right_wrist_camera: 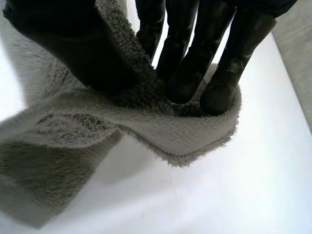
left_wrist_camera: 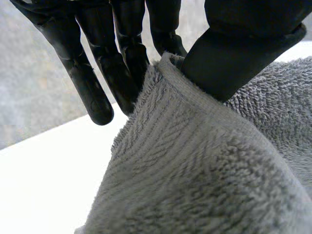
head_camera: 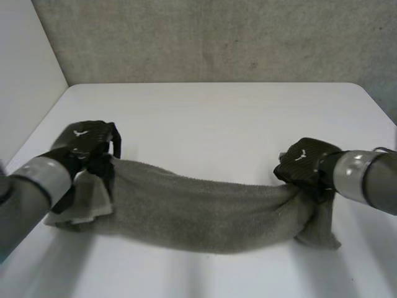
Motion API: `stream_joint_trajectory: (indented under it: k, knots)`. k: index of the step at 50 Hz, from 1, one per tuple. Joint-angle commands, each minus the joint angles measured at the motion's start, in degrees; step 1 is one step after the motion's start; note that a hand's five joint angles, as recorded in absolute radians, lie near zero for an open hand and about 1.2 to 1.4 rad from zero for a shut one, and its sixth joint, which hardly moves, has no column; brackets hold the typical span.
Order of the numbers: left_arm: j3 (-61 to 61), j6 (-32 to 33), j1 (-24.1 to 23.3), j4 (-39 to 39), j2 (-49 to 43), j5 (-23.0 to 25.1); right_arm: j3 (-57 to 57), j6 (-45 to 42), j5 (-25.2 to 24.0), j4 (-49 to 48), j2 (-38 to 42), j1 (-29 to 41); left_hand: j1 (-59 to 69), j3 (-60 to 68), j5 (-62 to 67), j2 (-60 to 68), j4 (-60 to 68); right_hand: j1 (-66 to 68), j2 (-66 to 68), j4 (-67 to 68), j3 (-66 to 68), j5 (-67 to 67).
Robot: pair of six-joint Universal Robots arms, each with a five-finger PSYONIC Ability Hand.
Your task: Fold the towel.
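Observation:
A grey terry towel (head_camera: 198, 214) hangs in a long band between my hands, above the near part of the white table (head_camera: 217, 124). My left hand (head_camera: 87, 146) is at the towel's left end. In the left wrist view its thumb (left_wrist_camera: 234, 58) pinches the towel's hem (left_wrist_camera: 195, 146) against the fingers (left_wrist_camera: 122, 63). My right hand (head_camera: 307, 164) is at the towel's right end. In the right wrist view its thumb (right_wrist_camera: 87, 53) and fingers (right_wrist_camera: 195, 68) pinch a fold of the towel's edge (right_wrist_camera: 185, 131), lifted off the table.
A grey wall (head_camera: 217, 37) stands behind the table's far edge. A white side panel (head_camera: 25, 68) rises at the far left. Bare tabletop (head_camera: 217, 124) stretches beyond the towel to the far edge.

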Motion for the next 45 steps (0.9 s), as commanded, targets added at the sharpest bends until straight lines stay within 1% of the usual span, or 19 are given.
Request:
stream_joint_trajectory:
  k: [1,2,3,4,5,6,7,8,10,11,13,15,19,21,25,29,36,41,45]
  knots:
    - [19.2,6.2,-3.5,0.9,-13.4,-0.4,-18.9,1.7,3.8,-9.0,12.2,3.0,12.1,10.3,12.0,10.3,10.2,6.0,6.2,3.6,3.7,4.6]
    - [24.7,7.2,-3.8,1.9,-14.2,-0.5,-24.2,2.6,5.6,-13.2,13.4,3.5,12.1,10.3,12.0,10.3,10.2,6.0,6.2,3.6,3.7,4.6]
    - [24.7,7.2,-3.8,1.9,-14.2,-0.5,-24.2,2.6,5.6,-13.3,13.4,3.5,12.1,10.3,12.0,10.3,10.2,6.0,6.2,3.6,3.7,4.6]
    - [30.2,7.6,-4.0,4.2,-14.3,-0.7,-28.5,4.0,6.9,-18.6,13.6,3.7,12.1,10.3,12.0,10.3,10.2,6.0,6.2,3.6,3.7,4.6]
    - [30.3,7.6,-4.0,4.2,-14.3,-0.7,-31.7,6.8,8.1,-25.3,13.3,4.1,12.1,10.3,12.0,10.3,10.2,6.0,6.2,3.6,3.7,4.6]
    - [35.2,7.4,-4.1,7.7,-14.1,-1.1,-31.7,6.9,8.1,-25.3,13.3,4.1,12.1,10.3,12.0,10.3,10.2,6.0,6.2,3.6,3.7,4.6]
    - [38.9,7.1,-4.6,12.2,-13.6,-2.2,-32.7,10.5,8.8,-32.5,12.3,4.1,12.1,10.3,12.0,10.3,10.2,6.0,6.2,3.6,3.7,4.6]
    - [39.0,7.1,-4.6,12.3,-13.6,-2.2,-32.7,10.6,8.8,-32.6,12.2,4.1,12.1,10.3,12.0,10.3,10.2,6.0,6.2,3.6,3.7,4.6]
    - [42.0,6.3,-4.9,22.3,-10.9,-5.7,-29.7,17.8,9.4,-45.0,7.1,3.4,12.1,10.3,12.0,10.3,10.2,6.0,6.2,3.6,3.7,4.6]
    - [42.1,6.3,-4.9,22.3,-10.9,-5.7,-29.7,17.9,9.4,-45.0,7.1,3.4,12.1,10.3,12.0,10.3,10.2,6.0,6.2,3.6,3.7,4.6]
    - [41.9,4.3,-4.7,30.4,-8.7,-8.5,-24.3,22.3,8.8,-52.1,2.4,3.2,12.1,10.3,12.0,10.3,10.2,6.0,6.2,3.6,3.7,4.6]
    - [41.4,2.8,-4.7,32.1,-8.5,-9.1,-21.4,23.2,8.7,-52.7,0.7,3.2,12.1,10.3,12.0,10.3,10.2,6.0,6.2,3.6,3.7,4.6]
    - [37.4,0.8,-4.3,29.8,-8.3,-9.1,-16.9,22.8,7.8,-50.0,-0.1,3.2,12.1,10.3,12.0,10.3,10.2,6.0,6.2,3.6,3.7,4.6]
    - [30.8,0.5,-4.3,27.4,-8.5,-8.7,-12.6,21.6,5.7,-45.5,0.5,3.3,12.1,10.3,12.0,10.3,10.2,6.0,6.2,3.6,3.7,4.6]
    - [23.2,0.6,-4.1,26.8,-8.8,-8.2,-7.5,19.0,2.9,-42.5,1.6,3.3,12.1,10.3,12.0,10.3,10.2,6.0,6.2,3.6,3.7,4.6]
    - [12.1,0.8,-4.1,27.2,-11.1,-6.1,0.3,13.2,0.7,-42.4,5.9,3.2,12.1,10.3,12.0,10.3,10.2,6.0,6.2,3.6,3.7,4.6]
    - [-1.3,1.0,-4.1,28.6,-14.2,-4.4,10.4,3.9,0.8,-41.7,14.3,3.0,12.1,10.3,12.0,10.3,10.2,6.0,6.2,3.6,3.7,4.6]
    - [-6.0,1.0,-4.1,28.5,-13.6,-4.4,15.2,2.0,0.8,-41.7,13.8,2.5,12.1,10.3,12.0,10.3,10.2,6.0,6.2,3.6,3.7,4.6]
    - [-9.1,1.0,-3.4,28.0,-10.8,-4.3,19.5,1.9,1.1,-41.5,8.5,-0.3,12.1,10.3,12.0,10.3,10.2,6.0,6.2,3.6,3.7,4.6]
